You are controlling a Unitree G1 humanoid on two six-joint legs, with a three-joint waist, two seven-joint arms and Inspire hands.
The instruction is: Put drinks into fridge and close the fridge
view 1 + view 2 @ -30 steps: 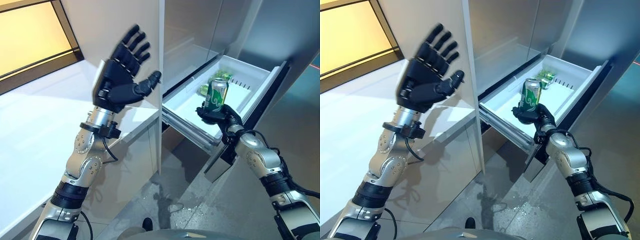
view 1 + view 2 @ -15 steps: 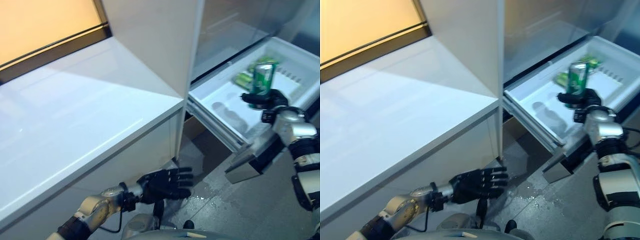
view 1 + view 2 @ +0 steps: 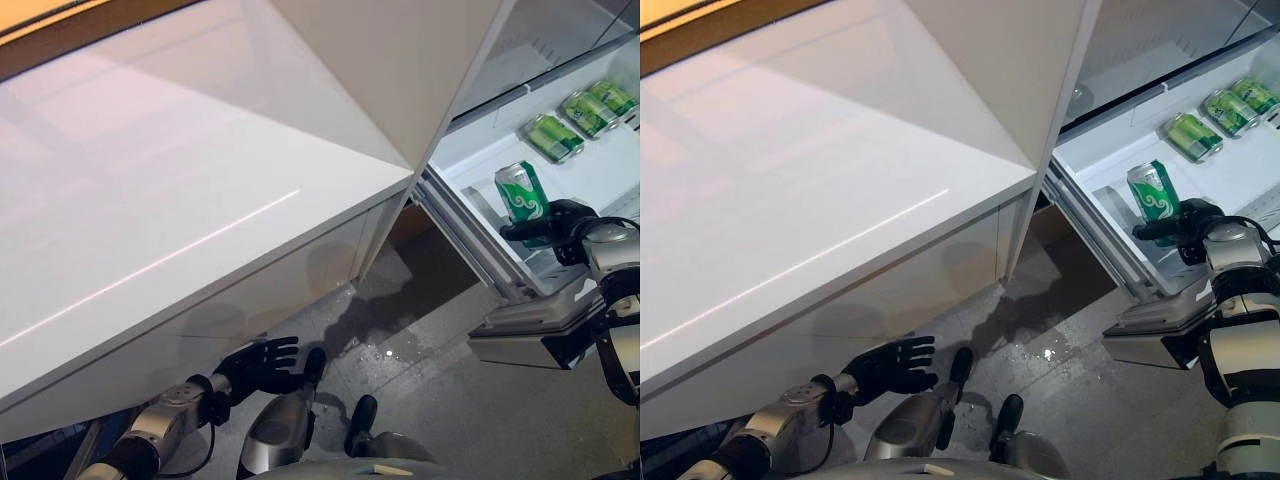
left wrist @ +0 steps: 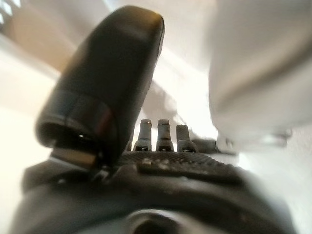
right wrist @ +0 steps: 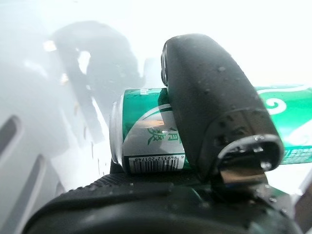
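My right hand (image 3: 565,222) is shut on a green can (image 3: 523,197) and holds it tipped on its side over the open white fridge drawer (image 3: 470,150). The right wrist view shows the thumb (image 5: 214,107) pressed across the can (image 5: 146,139). More green cans (image 3: 570,118) lie on their sides at the back of the drawer. My left hand (image 3: 258,366) hangs low under the white counter's edge with its fingers spread open and holds nothing. It shows in the left wrist view (image 4: 107,87) too.
A long white counter (image 3: 150,190) fills the left. A tall white cabinet side (image 3: 400,70) stands between the counter and the fridge. The drawer's grey front panel (image 3: 530,335) juts out over the wet grey floor (image 3: 420,380).
The camera has tilted down and turned. My right hand has lowered the can closer to the drawer floor. My left hand has moved down below the counter's edge.
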